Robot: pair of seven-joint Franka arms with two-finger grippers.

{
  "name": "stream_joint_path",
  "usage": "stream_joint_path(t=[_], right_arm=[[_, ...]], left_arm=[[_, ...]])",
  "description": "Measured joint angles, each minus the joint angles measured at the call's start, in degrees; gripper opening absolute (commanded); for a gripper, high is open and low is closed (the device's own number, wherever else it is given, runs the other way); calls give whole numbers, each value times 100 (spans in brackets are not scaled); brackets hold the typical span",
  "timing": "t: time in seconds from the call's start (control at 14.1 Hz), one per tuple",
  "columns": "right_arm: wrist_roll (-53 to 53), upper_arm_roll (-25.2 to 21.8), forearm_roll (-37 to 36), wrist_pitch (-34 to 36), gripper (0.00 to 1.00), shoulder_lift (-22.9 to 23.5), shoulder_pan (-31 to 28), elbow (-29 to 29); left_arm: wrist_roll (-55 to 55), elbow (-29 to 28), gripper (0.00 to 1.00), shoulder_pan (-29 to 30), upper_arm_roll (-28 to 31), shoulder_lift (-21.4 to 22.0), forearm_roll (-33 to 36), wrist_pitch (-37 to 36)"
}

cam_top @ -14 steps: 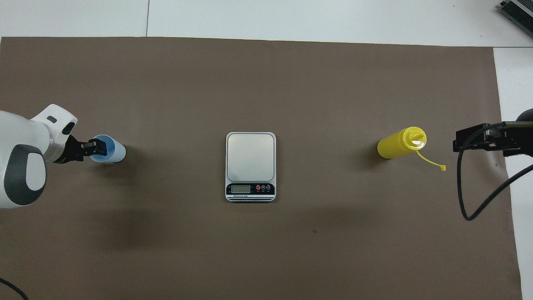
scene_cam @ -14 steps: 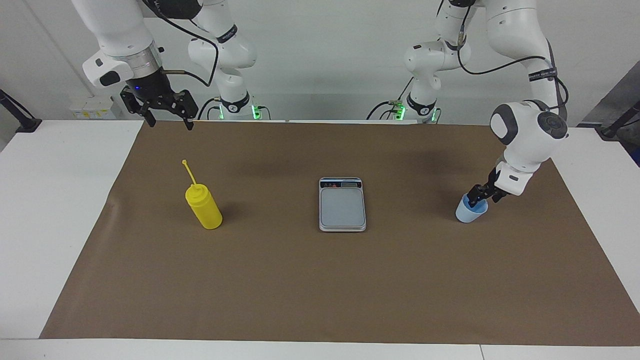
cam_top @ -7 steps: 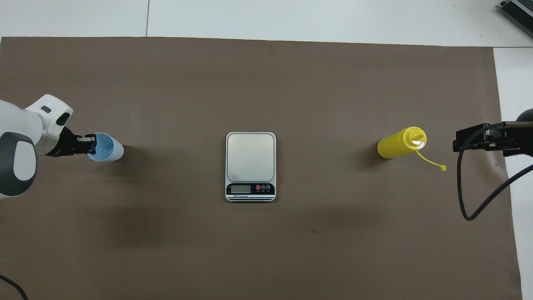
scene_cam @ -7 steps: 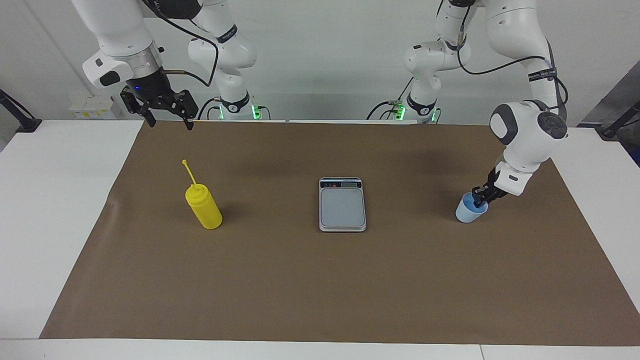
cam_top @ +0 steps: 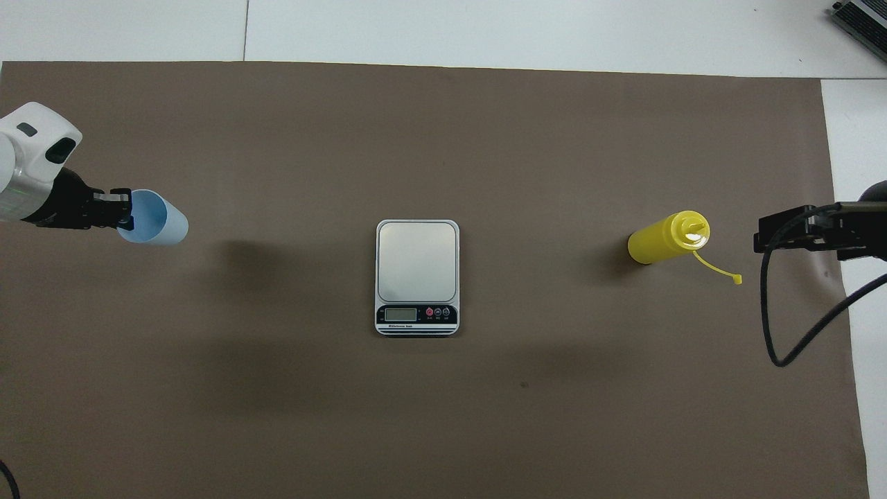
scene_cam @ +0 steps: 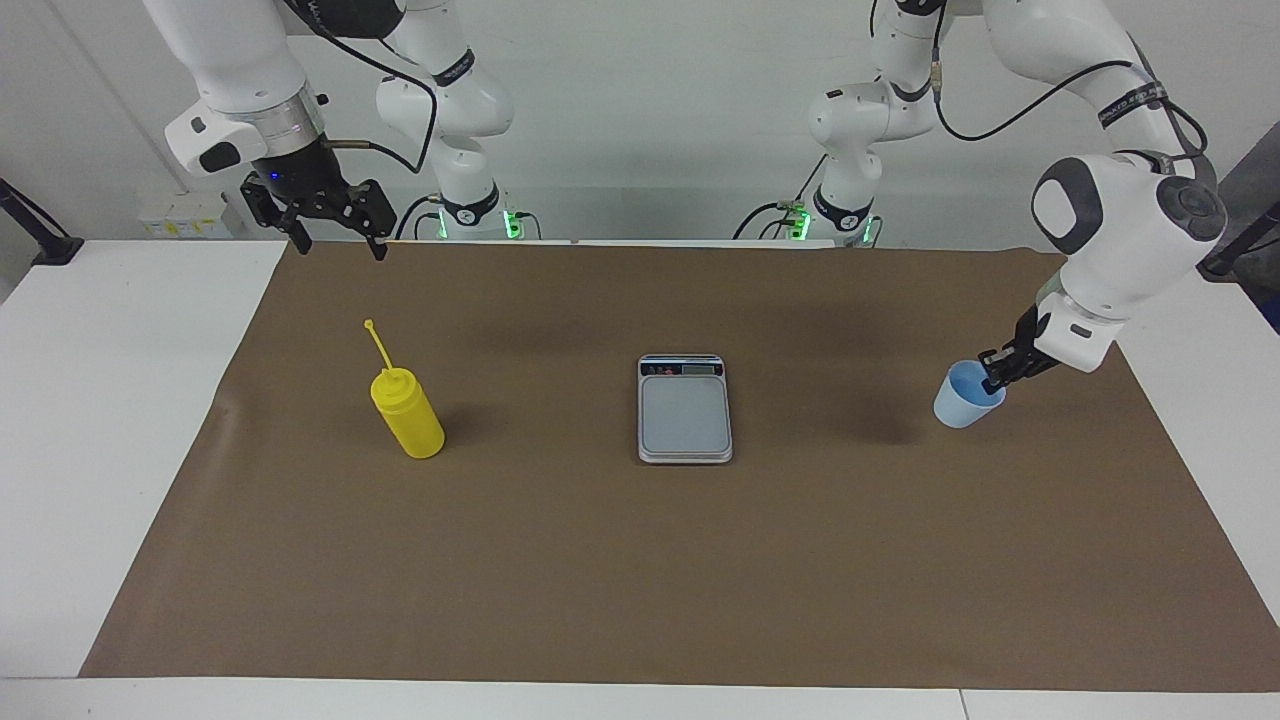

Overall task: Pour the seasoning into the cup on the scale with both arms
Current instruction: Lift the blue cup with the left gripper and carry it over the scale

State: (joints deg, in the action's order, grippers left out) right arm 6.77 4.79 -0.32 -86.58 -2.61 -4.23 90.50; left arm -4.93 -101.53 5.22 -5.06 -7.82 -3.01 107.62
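The light blue cup (scene_cam: 966,395) hangs upright above the brown mat at the left arm's end of the table, its shadow on the mat below it. My left gripper (scene_cam: 995,378) is shut on the cup's rim; both show in the overhead view, the cup (cam_top: 154,218) and the gripper (cam_top: 125,211). The silver-grey scale (scene_cam: 685,410) lies bare at the mat's middle, also in the overhead view (cam_top: 417,270). The yellow seasoning bottle (scene_cam: 407,412) stands upright toward the right arm's end, cap strap hanging off (cam_top: 665,238). My right gripper (scene_cam: 335,235) waits open, high above the mat's edge.
A brown paper mat (scene_cam: 600,580) covers most of the white table (scene_cam: 120,420). A black cable (cam_top: 776,333) loops down from the right arm over the mat's end beside the bottle.
My left gripper has lifted the cup off the mat and carried it up and toward the left arm's end. The right arm, bottle and scale have not moved.
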Motion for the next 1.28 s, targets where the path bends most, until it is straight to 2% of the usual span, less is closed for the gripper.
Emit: stream_joint_path(t=[0.36, 0.78, 1.28], right_arm=[[0, 0, 0, 0, 100, 0, 0, 0], [0, 0, 0, 0, 100, 0, 0, 0], [0, 0, 0, 0, 100, 0, 0, 0]], left_arm=[[-295, 149, 0, -829, -20, -15, 180, -33], [-1731, 179, 0, -1842, -31, -33, 190, -14], [-2916, 186, 0, -2685, -47, -111, 140, 388]])
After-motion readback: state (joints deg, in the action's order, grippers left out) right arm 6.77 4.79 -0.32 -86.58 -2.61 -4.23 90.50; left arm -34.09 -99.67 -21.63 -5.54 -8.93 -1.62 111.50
